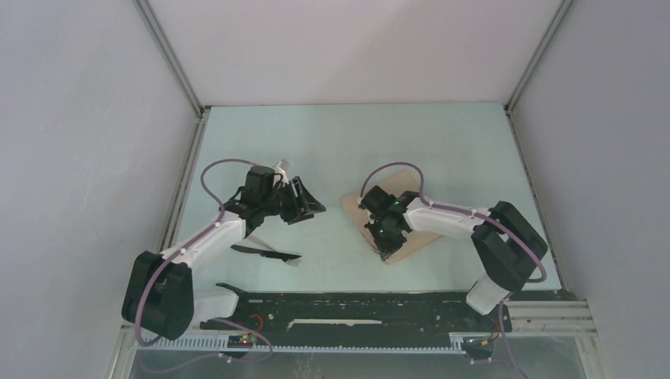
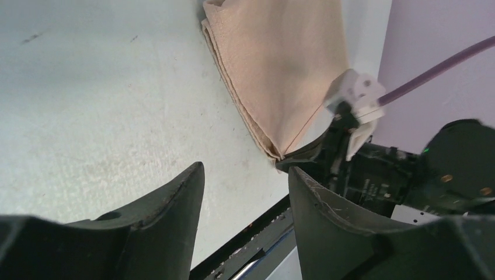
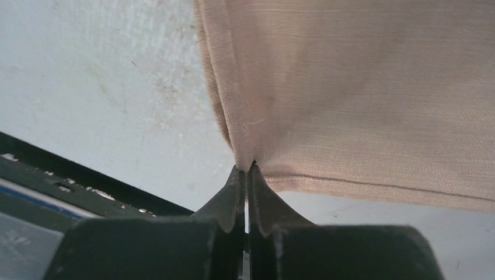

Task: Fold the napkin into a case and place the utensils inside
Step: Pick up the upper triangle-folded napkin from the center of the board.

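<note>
The table (image 1: 442, 142) is occupied right of centre by the napkin (image 1: 412, 242), which is folded into a layered rectangle and laid flat. Its near corner is pinched between the closed fingers of the right gripper (image 3: 250, 169), whose arm is bent inward from the near right corner. The left gripper (image 2: 245, 169) is held over bare table left of centre, jaws spread and empty, its arm extended from the near left corner. The utensils (image 1: 265, 252) are laid toward the near edge, left of centre.
</note>
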You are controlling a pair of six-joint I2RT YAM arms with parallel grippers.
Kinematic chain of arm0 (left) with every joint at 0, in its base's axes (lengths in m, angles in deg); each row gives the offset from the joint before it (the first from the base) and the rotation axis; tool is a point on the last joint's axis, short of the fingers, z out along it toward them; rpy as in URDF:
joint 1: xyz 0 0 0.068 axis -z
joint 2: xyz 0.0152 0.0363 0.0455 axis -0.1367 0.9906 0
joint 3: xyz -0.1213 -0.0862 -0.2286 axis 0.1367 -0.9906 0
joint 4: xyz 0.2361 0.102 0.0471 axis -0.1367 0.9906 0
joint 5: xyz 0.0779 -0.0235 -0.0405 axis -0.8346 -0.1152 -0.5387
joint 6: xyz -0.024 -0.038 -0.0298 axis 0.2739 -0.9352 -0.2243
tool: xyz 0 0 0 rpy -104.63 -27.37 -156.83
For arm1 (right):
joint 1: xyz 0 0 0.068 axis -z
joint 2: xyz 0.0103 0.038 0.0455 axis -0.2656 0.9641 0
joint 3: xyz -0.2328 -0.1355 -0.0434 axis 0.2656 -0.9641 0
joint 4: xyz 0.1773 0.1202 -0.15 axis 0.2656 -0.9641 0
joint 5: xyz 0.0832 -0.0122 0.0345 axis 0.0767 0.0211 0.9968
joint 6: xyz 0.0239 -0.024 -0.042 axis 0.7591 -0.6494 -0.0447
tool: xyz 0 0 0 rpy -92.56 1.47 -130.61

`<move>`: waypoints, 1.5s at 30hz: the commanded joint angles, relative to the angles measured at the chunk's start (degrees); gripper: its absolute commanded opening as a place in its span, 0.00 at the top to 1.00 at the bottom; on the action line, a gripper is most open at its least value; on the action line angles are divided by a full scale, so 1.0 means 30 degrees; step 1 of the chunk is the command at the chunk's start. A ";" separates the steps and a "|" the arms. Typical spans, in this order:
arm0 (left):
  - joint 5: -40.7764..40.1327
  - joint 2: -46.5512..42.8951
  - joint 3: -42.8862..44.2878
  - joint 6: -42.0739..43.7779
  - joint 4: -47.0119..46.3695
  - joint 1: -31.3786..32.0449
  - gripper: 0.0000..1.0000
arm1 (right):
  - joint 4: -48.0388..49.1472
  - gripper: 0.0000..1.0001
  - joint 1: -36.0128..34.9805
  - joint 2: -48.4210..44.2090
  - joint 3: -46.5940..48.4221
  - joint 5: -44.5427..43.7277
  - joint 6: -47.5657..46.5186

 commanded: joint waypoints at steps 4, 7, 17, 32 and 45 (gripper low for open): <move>0.2136 0.2198 -0.1098 -0.2946 -0.5404 0.0352 0.40 | 0.2050 1.00 0.2354 -0.2534 -0.1269 0.3894 -0.0593; 0.2190 0.3085 -0.1036 -0.3769 -0.6343 0.0945 0.40 | 0.2009 1.00 0.2662 -0.2655 -0.1368 0.4255 -0.0469; 0.2345 0.3710 -0.1230 -0.4505 -0.7747 0.1562 0.40 | 0.0029 0.63 0.0858 -0.1009 -0.0188 0.1271 -0.0443; 0.2100 0.1979 -0.2550 -0.3347 -0.6950 0.0629 0.40 | -0.2715 0.50 -0.2066 0.2208 0.3572 -0.3277 -0.0003; 0.2750 0.1994 -0.2960 -0.3290 -0.7439 0.0193 0.40 | -0.2064 0.46 -0.1836 0.3901 0.3554 -0.3190 -0.0465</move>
